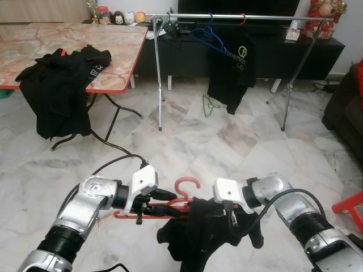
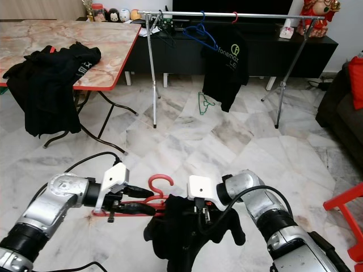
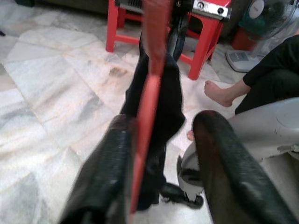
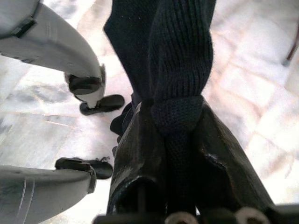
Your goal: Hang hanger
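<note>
— What's nearest?
— The hanger (image 1: pixel 170 204), low in the middle, between the two grippers: left gripper (image 1: pixel 164 202) on its left, right gripper (image 1: pixel 229 218) on its right. A garment (image 1: pixel 198 235) hangs from it.

— And farther off?
— A table (image 1: pixel 122 56) at far left, with clothes (image 1: pixel 57 85) draped over its near edge. Right of it stands a rack (image 1: pixel 238 18), a shirt (image 1: pixel 232 71) hanging from its rail near the middle. Another hanger (image 1: pixel 211 105) lies on the floor (image 1: pixel 227 147) under the rack, left of the shirt. Behind the rack runs a cabinet (image 1: pixel 283 54).

— Far right?
— A sofa (image 1: pixel 343 105), and nearer, a stool (image 1: pixel 349 207).
</note>
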`<state>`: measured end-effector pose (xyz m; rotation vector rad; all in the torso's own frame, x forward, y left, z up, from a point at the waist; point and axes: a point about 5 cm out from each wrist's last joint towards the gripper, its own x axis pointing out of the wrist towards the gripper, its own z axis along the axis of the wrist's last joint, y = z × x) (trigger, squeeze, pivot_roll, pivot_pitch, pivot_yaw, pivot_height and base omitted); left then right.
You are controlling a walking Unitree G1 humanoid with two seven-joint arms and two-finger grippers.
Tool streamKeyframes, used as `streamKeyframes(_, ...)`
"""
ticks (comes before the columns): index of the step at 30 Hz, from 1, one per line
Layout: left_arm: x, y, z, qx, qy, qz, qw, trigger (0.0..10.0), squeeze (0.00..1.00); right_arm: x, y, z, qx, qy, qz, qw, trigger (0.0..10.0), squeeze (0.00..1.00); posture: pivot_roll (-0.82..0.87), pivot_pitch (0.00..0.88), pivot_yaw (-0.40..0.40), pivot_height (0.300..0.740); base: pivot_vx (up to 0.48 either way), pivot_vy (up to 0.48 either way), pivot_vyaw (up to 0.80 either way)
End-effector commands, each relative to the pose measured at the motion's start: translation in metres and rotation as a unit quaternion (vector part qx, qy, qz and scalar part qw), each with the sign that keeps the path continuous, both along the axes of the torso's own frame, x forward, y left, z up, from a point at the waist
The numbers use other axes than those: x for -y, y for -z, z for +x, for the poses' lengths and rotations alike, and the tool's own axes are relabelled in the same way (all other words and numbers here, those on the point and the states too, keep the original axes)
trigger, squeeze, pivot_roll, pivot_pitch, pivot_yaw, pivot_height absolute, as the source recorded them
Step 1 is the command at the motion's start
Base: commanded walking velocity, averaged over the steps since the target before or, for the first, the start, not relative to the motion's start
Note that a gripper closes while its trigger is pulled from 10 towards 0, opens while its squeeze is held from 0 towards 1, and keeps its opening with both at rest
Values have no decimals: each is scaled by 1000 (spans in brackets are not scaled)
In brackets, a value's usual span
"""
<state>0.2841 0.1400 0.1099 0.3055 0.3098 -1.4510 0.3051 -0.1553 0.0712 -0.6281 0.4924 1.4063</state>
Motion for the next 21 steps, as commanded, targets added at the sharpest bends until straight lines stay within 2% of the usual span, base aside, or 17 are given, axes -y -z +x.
streamKeyframes(1,-4,-4,0,17,-13,-5,1000,10000,1000,9,-3,5,24,46,12,999,0,0,-64,0,-44,740,0,0,0)
streamKeyframes(4,-13,-7,6,39,-57,-8,998,10000,1000,16,-2,8,39,100,23,994,0,0,-63,0,-42,740,0,0,0)
streamKeyframes(5,-19,-6,8,52,-89,-10,995,10000,1000,22,-1,12,53,145,23,988,0,0,-65,0,-40,740,0,0,0)
streamKeyframes(9,-28,-5,11,70,-141,-16,987,10000,1000,31,-1,16,69,195,23,978,0,0,-66,0,-37,740,0,0,0)
streamKeyframes(14,-33,5,14,98,-213,-16,972,10000,1000,33,-12,29,108,280,65,952,0,0,-66,0,-34,740,0,0,0)
streamKeyframes(15,-32,13,16,107,-248,-11,963,10000,918,31,-18,33,114,299,81,944,0,0,-65,0,-30,740,0,0,0)
streamKeyframes(16,-31,18,16,105,-259,-10,960,10000,843,29,-20,35,118,302,86,942,0,0,-65,0,-30,740,0,0,0)
streamKeyframes(18,-30,22,15,100,-266,-11,959,10000,843,27,-22,37,122,303,90,941,0,0,-67,0,-29,740,0,0,0)
streamKeyframes(19,-27,29,15,107,-283,-4,953,10000,0,22,-28,40,129,302,96,940,0,0,-70,0,-29,740,0,0,0)
streamKeyframes(21,-22,36,17,125,-299,15,946,10000,0,16,-34,44,136,303,105,937,0,0,-69,0,-29,740,0,0,0)
